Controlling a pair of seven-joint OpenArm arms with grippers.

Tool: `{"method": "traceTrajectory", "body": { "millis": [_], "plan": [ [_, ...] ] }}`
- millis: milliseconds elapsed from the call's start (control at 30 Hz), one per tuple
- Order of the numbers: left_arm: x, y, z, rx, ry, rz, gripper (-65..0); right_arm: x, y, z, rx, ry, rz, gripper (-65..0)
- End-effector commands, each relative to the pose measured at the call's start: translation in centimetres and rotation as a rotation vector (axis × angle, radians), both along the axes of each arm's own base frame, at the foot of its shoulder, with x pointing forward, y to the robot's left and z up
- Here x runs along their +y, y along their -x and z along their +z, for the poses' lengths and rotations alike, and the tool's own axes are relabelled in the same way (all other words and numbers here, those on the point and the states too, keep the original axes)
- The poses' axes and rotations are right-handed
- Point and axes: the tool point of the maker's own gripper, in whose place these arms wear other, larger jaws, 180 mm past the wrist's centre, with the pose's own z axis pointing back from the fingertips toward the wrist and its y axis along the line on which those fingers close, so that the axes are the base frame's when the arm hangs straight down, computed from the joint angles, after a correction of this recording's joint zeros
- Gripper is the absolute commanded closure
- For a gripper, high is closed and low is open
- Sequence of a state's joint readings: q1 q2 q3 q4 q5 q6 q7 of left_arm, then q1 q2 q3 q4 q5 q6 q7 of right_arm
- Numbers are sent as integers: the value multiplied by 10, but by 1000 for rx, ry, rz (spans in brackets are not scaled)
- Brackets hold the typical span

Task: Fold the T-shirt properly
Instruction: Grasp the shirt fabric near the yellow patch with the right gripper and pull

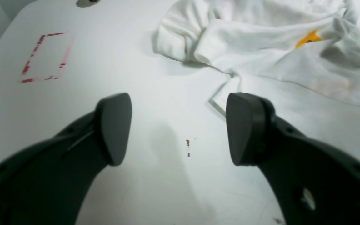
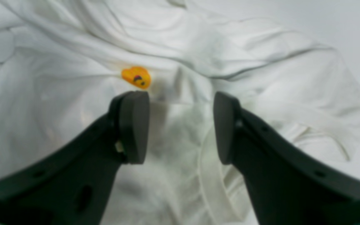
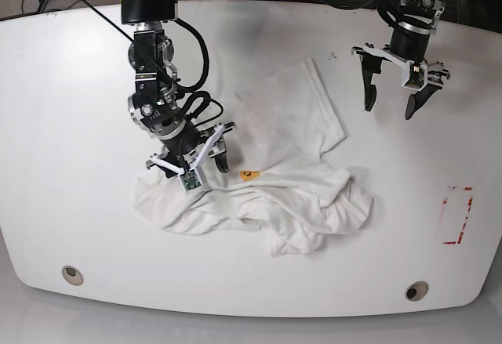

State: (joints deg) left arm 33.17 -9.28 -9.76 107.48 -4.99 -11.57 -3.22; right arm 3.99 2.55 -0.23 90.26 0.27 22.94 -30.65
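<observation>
The crumpled T-shirt [image 3: 267, 183] lies mid-table, long axis 9-to-3; the right gripper [image 3: 190, 158], jaws apart and empty, hovers over its 9 o'clock end, while the equally open left gripper [image 3: 392, 101] hangs well off at 2 o'clock.

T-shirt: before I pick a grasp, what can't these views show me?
- T-shirt print: base view, folds hide all but an orange patch.
- Neck label: not found in any view.
- Right wrist view: blurred; right gripper contact with cloth unclear.
- Left wrist view: shirt cut off by the edges.
</observation>
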Motion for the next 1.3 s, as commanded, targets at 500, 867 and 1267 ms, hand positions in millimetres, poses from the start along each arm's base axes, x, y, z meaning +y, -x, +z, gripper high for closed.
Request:
{"method": "traceTrajectory", "body": {
  "millis": [500,867,1267],
  "plan": [
    [2,-4,17,-58,-12,-9,-444,30,-20,-16,18,-78,28,-309],
    [3,-3,15,-49,-9,-2,-439,32,-20,-22,20,-93,23,-310],
    [3,-4,17,-61,-9,-7,-443,-4,-20,-26,28,-25,-10,-289]
  ]
}}
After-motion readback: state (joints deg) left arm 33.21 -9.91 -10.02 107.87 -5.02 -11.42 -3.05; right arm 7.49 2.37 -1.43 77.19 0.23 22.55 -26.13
